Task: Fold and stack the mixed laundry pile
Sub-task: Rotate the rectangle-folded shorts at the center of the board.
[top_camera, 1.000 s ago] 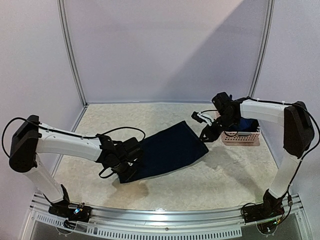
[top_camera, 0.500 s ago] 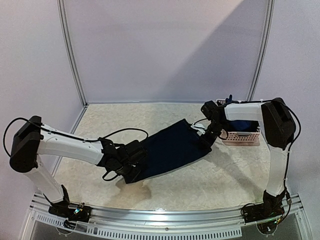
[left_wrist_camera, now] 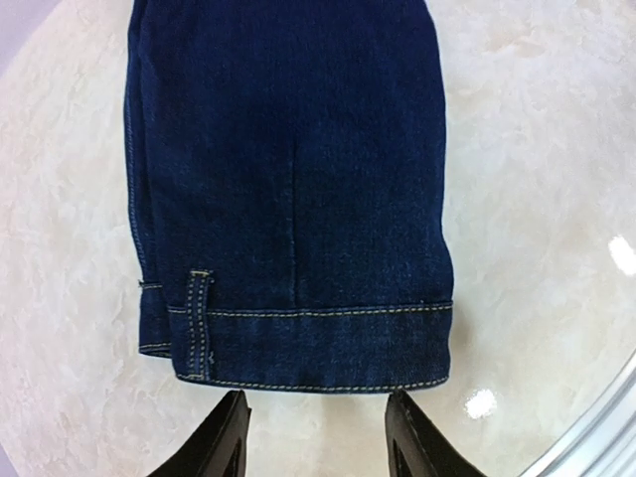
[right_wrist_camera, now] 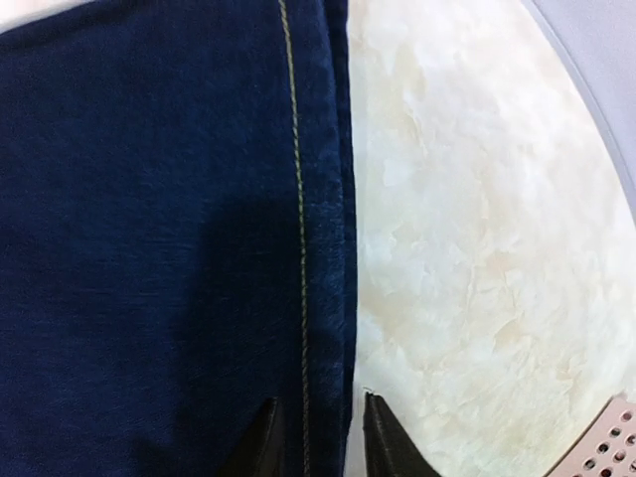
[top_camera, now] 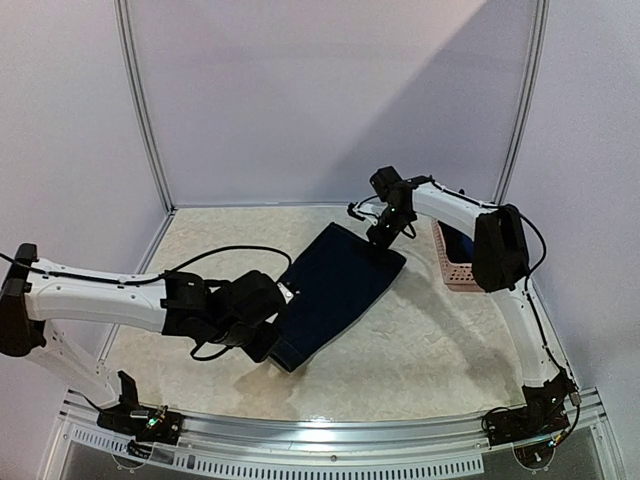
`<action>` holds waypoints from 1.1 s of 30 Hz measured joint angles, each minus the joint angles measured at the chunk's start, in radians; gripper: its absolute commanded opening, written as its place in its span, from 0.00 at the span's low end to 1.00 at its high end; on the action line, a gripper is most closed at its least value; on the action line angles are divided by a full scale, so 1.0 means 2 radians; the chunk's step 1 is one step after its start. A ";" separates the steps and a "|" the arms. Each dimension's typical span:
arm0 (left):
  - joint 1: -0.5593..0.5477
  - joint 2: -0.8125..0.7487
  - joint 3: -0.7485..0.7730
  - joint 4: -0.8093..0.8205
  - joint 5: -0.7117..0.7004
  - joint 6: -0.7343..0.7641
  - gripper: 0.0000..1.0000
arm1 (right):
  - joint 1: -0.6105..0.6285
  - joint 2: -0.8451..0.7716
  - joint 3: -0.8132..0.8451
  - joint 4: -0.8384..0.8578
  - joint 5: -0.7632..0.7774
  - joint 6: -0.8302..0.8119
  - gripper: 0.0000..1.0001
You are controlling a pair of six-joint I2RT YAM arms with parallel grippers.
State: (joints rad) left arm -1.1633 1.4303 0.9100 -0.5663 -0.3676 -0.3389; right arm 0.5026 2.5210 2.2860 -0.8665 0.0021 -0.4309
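The dark navy denim piece (top_camera: pixel 335 290) lies folded flat on the table, running from back right to front left. My left gripper (top_camera: pixel 270 342) is open and empty just short of its stitched hem (left_wrist_camera: pixel 298 348), with the gripper's midpoint (left_wrist_camera: pixel 316 437) over bare table. My right gripper (top_camera: pixel 385 228) is at the denim's far right corner. In the right wrist view it (right_wrist_camera: pixel 320 442) is open, and its fingers straddle the denim's seamed edge (right_wrist_camera: pixel 298 248). The navy T-shirt's print and the striped piece do not show.
A small pink perforated basket (top_camera: pixel 452 268) stands at the right behind the right arm, with something dark blue inside; its corner shows in the right wrist view (right_wrist_camera: pixel 611 447). The table's metal front rail (top_camera: pixel 330 440) runs along the near edge. Side posts and walls close in the back.
The denim has swung round from lying crosswise to lying more front to back. My right gripper moved left and back, away from the basket. My left gripper moved right along the near end.
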 measured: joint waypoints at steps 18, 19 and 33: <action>0.053 0.068 0.067 -0.056 0.039 0.118 0.49 | -0.001 -0.526 -0.466 0.079 -0.155 0.039 0.46; 0.073 0.078 0.076 -0.057 0.041 0.117 0.50 | -0.002 -0.547 -0.494 0.088 -0.159 0.038 0.48; 0.250 0.139 0.113 -0.054 0.127 0.047 0.67 | -0.030 -0.615 -0.620 0.150 -0.212 0.023 0.50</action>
State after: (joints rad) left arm -0.6632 1.7081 1.1358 -0.6735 -0.1127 -0.2447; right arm 0.4419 1.2915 1.0466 -0.5655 -0.4217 -0.3855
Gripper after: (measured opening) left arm 0.634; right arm 0.497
